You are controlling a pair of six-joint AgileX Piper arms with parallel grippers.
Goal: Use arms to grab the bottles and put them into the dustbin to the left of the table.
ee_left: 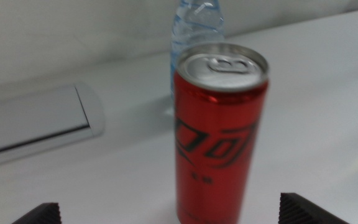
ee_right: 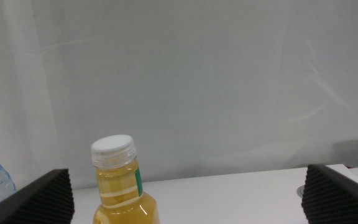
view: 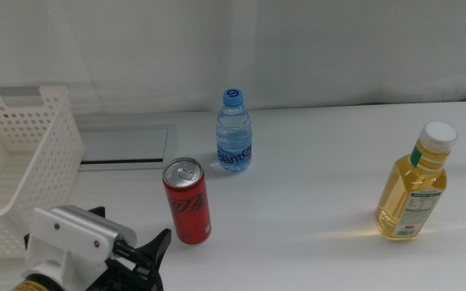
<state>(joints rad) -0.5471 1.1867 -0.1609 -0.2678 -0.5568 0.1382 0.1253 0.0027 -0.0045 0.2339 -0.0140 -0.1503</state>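
Only the left claw [ee_left: 166,214], jaws spread, faces the red can [ee_left: 219,130].

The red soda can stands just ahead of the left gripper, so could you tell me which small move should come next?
Probably ease the open left gripper forward until its jaws flank the upright red soda can, which stands centred between them, ungrasped.

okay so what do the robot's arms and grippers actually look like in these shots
Only the left arm shows in the middle view: a white boxy wrist housing with a small screw dot, a brass-coloured ring beneath, and thin black fingers on the left gripper. In the wrist views, each gripper appears only as two dark, matte, wedge-shaped jaw tips: the left gripper and the right gripper. No cables or markings are visible.
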